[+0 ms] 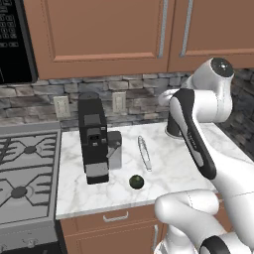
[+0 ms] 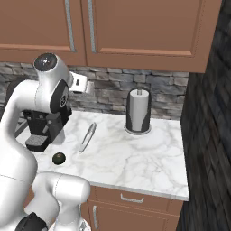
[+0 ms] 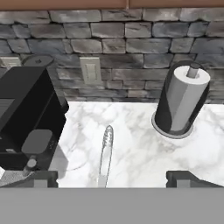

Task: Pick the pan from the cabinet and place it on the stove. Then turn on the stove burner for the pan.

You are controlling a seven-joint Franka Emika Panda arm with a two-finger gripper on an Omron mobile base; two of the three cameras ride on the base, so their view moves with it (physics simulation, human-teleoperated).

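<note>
The pan is hidden. The cabinet (image 1: 99,34) hangs above the counter with its reddish-brown doors shut; it also spans the top of the right base view (image 2: 144,27). At the left edge of the left base view stands the stove (image 1: 22,173), its grey grates bare. In the hand view my gripper (image 3: 114,179) is open: the two dark fingertips (image 3: 41,178) stand wide apart with nothing between them. It looks down at the counter and the stone backsplash, below the cabinet.
On the white marble counter (image 1: 163,173) stand a black coffee machine (image 1: 94,141), a silver utensil (image 1: 144,153), a dark round fruit (image 1: 136,182) and a paper towel holder (image 2: 138,116). A black microwave (image 1: 14,39) hangs above the stove. A dark wall bounds the right side.
</note>
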